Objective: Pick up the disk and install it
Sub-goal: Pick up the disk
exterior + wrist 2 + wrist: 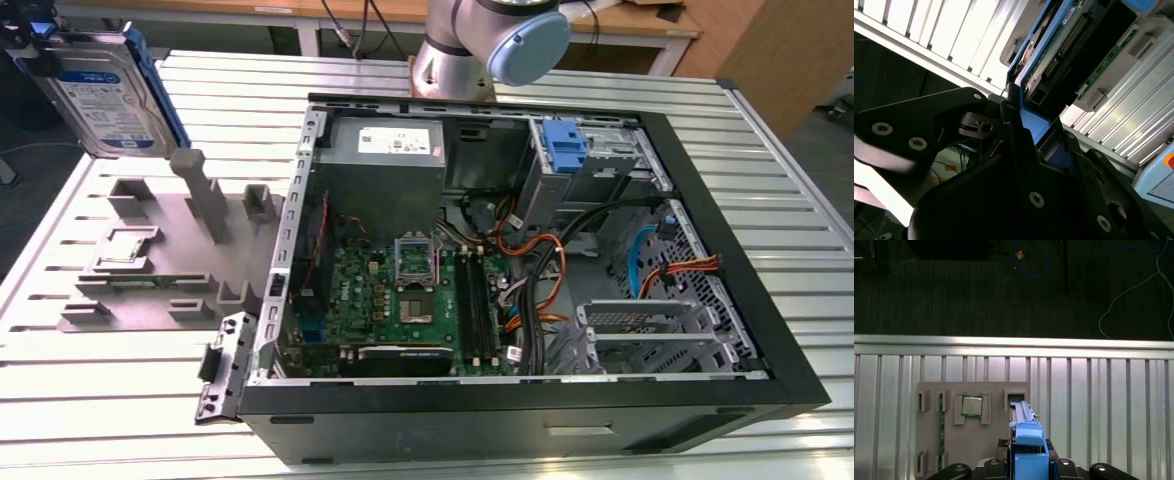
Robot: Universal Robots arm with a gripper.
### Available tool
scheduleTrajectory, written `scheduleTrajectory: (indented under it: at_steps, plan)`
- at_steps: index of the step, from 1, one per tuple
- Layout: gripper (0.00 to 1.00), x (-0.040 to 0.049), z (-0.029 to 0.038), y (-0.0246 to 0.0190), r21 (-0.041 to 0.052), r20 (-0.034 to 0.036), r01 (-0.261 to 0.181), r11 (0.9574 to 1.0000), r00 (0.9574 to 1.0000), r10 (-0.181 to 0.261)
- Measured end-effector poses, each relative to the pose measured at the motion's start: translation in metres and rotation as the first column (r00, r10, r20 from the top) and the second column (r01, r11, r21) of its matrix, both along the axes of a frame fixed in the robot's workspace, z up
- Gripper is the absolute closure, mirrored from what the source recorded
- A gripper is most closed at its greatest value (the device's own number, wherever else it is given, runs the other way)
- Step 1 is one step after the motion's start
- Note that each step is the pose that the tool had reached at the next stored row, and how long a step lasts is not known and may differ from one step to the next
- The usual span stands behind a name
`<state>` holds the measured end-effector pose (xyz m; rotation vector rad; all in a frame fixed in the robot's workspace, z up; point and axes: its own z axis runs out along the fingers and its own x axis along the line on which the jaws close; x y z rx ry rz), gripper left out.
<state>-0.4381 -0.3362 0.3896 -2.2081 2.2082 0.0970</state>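
Exterior view: the disk (100,90) hangs upright above the grey tray (160,290), apparently lifted clear. In the second wrist view the claw (1036,131) is clenched on its blue frame. Pickup looks done; installing calls for squaring it to the drive bay (607,150).

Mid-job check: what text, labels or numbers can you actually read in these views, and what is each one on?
Label on the disk, held in the gripper: printed lines, too small to read.
White sticker on the power supply: too small to read.
Motherboard: markings too small to read.
No text can be quoted with confidence.
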Motion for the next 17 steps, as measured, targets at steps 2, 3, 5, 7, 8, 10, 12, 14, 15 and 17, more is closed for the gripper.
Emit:
scheduleTrajectory:
  at_steps: [2,3,5,7,8,10,12,14,15,17]
  plan:
    - [0.64,0.0,0.0004,0.0,0.0,0.0001,0.0,1.0,1.0,0.0]
    - [0.64,0.0,0.0007,0.0,0.0,0.0,0.0,1.0,1.0,0.0]
    - [0.64,0.0,0.0014,0.0,0.0,-0.0001,0.0,1.0,1.0,0.0]
    - [0.64,0.0,0.0022,0.0,0.0,0.0,0.0,1.0,1.0,0.0]
    - [0.64,0.0,0.0025,0.0,0.0,0.0,0.0,1.0,1.0,0.0]
    - [0.64,0.0,0.0031,0.0,0.0,0.0001,0.0,1.0,1.0,0.0]
    - [0.64,0.0,0.0039,0.0,0.0,0.0,0.0,1.0,1.0,0.0]
    - [0.64,0.0,0.0043,0.0,0.0001,0.0001,0.0,1.0,1.0,0.0]
    - [0.64,0.0,0.0045,0.0,0.0,0.0001,0.0,1.0,1.0,0.0]
    - [0.64,0.0,0.0051,0.0,0.0,0.0,0.0,1.0,1.0,0.0]
